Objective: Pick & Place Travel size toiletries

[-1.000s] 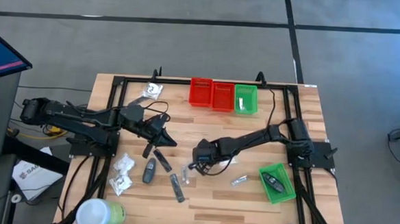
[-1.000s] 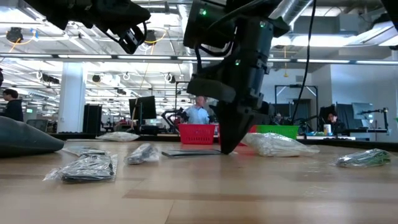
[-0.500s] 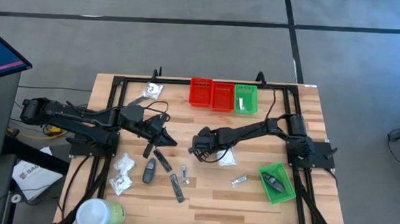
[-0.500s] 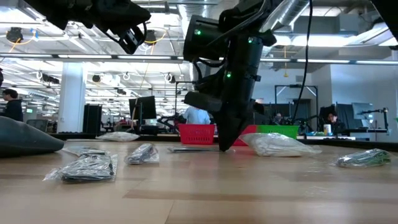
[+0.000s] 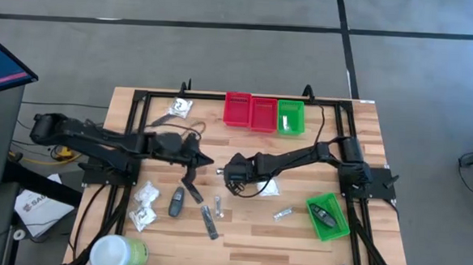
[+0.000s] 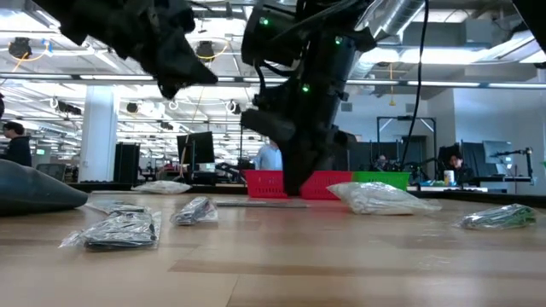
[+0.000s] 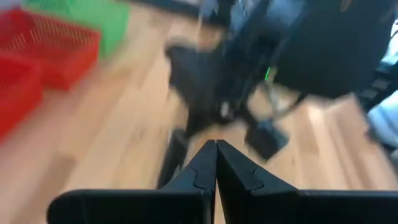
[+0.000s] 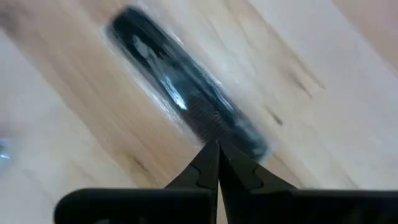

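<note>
The travel size toiletries lie scattered on the wooden table: white crinkly packets (image 5: 146, 194), a dark oval (image 5: 177, 201), dark sticks (image 5: 209, 222) and silvery sachets (image 5: 282, 213). My left gripper (image 5: 209, 160) hangs shut and empty above the table's middle, tipped a little downward, facing the right arm. My right gripper (image 5: 225, 172) is shut and empty, pointing steeply down. Its tips (image 8: 211, 146) hover over one end of a dark stick in clear wrap (image 8: 186, 99), which lies flat on the wood. In the low view the right gripper (image 6: 290, 189) stands clear of the table.
Two red bins (image 5: 250, 112) and a green bin (image 5: 290, 117) stand at the far edge. Another green bin (image 5: 326, 215) with a dark item lies front right. A white-and-green tub (image 5: 118, 253) stands at the front left corner. A white packet (image 5: 268, 185) lies under the right arm.
My right gripper, shut throughout, has risen off the table and gone toward the far edge and slightly left. My left gripper has sunk a little, tipped its fingers downward and edged toward the right arm. The dark stick under my right gripper has slid toward the far edge.
</note>
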